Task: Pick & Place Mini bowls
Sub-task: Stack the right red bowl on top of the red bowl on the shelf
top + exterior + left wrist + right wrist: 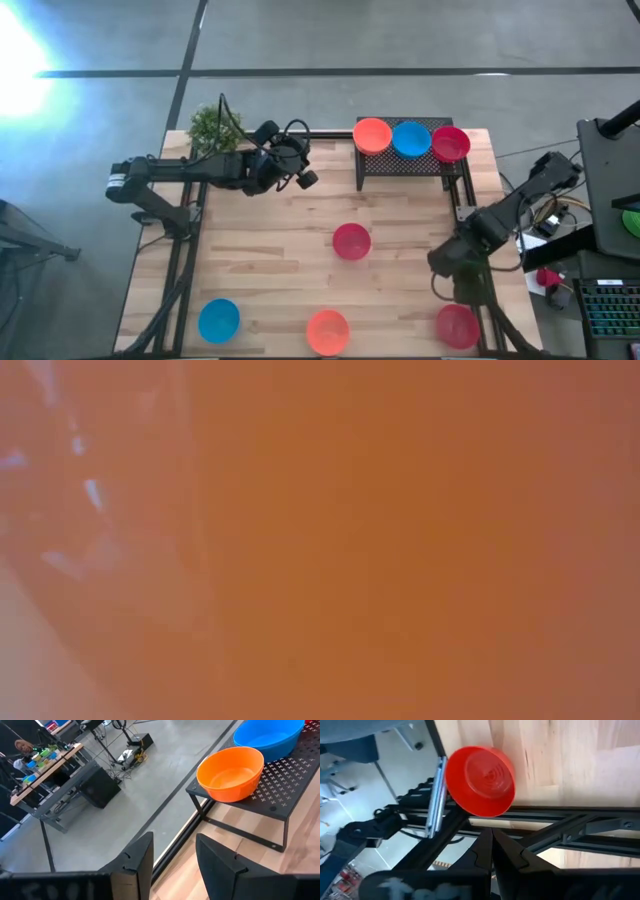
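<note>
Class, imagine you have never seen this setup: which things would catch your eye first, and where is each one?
Three bright bowls sit in a row on the black mesh rack at the table's far edge: orange bowl, blue bowl, red bowl. Four more lie scattered on the wooden table, with a lone red bowl near the middle. The left gripper, fingers open, is beside the rack.

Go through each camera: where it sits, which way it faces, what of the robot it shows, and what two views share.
High: above, straight down on the table, both arms, rack, seven bowls.
Low: table height, filled by an orange blur; no robot part.
Left wrist: past the open left gripper toward the orange bowl and blue bowl on the rack.
Right wrist: past the shut right gripper at a red bowl by the table edge.
Shared: high and left wrist both show the orange bowl.
</note>
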{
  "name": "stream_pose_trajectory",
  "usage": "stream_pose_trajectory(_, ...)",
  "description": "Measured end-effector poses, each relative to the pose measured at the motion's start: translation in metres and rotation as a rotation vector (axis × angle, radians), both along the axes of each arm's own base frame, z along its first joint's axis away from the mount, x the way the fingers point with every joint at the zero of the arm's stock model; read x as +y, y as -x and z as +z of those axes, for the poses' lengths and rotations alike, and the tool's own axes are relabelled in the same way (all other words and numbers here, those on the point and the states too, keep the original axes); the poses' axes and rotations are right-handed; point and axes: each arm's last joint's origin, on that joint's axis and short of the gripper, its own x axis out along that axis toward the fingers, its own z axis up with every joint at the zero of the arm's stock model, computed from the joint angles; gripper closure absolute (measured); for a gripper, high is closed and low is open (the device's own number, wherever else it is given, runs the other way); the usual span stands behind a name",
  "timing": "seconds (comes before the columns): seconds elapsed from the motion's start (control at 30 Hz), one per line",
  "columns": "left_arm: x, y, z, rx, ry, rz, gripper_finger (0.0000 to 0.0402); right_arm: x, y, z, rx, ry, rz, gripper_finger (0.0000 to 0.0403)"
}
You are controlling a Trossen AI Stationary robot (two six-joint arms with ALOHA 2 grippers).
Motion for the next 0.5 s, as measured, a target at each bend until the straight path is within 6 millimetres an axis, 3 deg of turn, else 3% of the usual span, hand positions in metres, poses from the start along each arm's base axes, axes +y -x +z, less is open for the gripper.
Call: stream_pose_trajectory(0.5,0.000,0.000,0.000,0.000,0.000,-0.001,0.0259,0.014,-0.019,-0.041,0.076,0.058,0.184,0.0394)
